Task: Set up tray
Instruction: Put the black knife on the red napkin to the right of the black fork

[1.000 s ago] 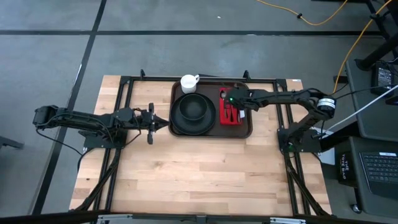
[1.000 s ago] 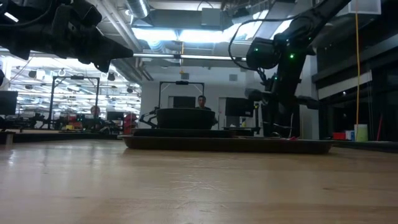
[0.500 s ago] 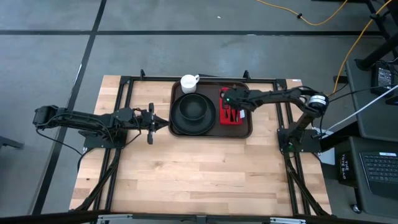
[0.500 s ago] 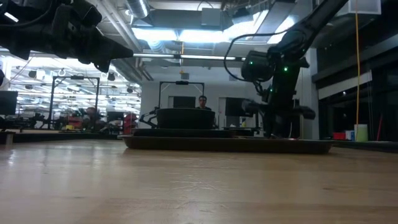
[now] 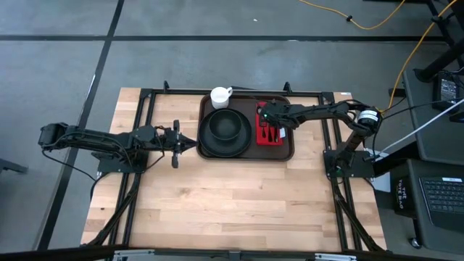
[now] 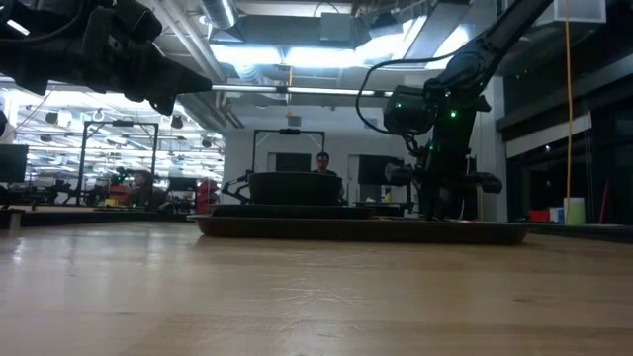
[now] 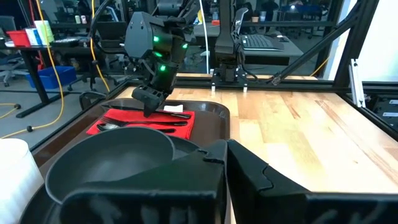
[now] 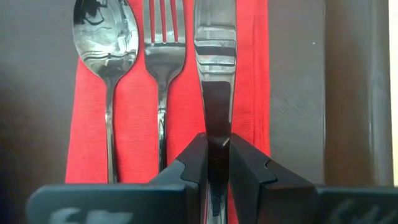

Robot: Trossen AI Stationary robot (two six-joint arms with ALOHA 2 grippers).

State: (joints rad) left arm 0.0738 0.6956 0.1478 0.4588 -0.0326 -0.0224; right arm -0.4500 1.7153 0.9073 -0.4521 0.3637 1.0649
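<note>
Tray (image 5: 288, 148) with plate (image 5: 225, 133), napkin (image 5: 270, 124), cutlery (image 8: 163, 74)

Obstructed: tray (image 5: 290, 148) interior, filled by black plate (image 5: 208, 147) with bowl (image 5: 226, 126), white cup (image 5: 220, 96) at the far corner, and red napkin (image 5: 273, 141) carrying spoon (image 8: 99, 31), fork (image 8: 163, 37) and knife (image 8: 214, 56), with the right gripper (image 8: 217, 163) low over the napkin, its fingers astride the knife handle. Left gripper (image 5: 190, 143), fingers together, blocks the approach just beside the tray's left rim. Clear: bare wooden table (image 5: 239, 199) across the whole near half and to the right of the tray.
</note>
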